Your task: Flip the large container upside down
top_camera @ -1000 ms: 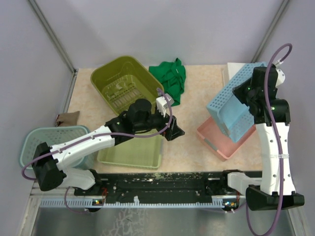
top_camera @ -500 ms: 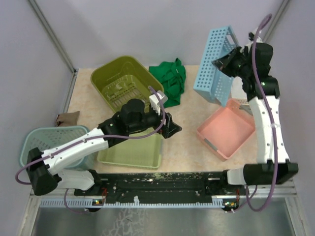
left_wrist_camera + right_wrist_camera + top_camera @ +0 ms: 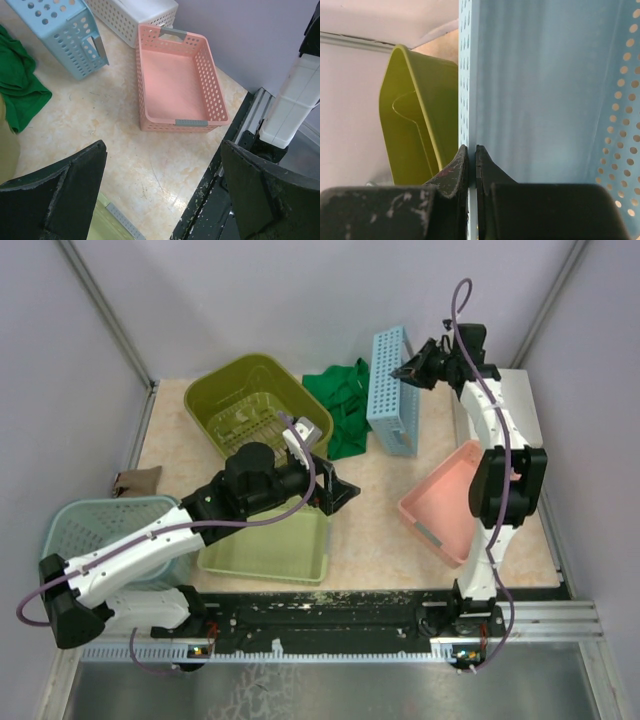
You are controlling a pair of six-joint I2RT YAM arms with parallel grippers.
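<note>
1. Two arms work over the tabletop (image 3: 375,535); the right tool (image 3: 408,372) is pinched narrow on one perforated wall of the blue basket (image 3: 392,390).
2. That blue basket stands tipped up on its side near the far edge, just beside the green cloth (image 3: 345,400).
3. The pink basket (image 3: 450,505) sits upright near the right edge.
4. The left tool (image 3: 335,490) is spread wide and holds nothing, between the light green tray (image 3: 270,550) and the pink basket.
5. An olive bin (image 3: 250,405) lies toward the far left corner.
</note>
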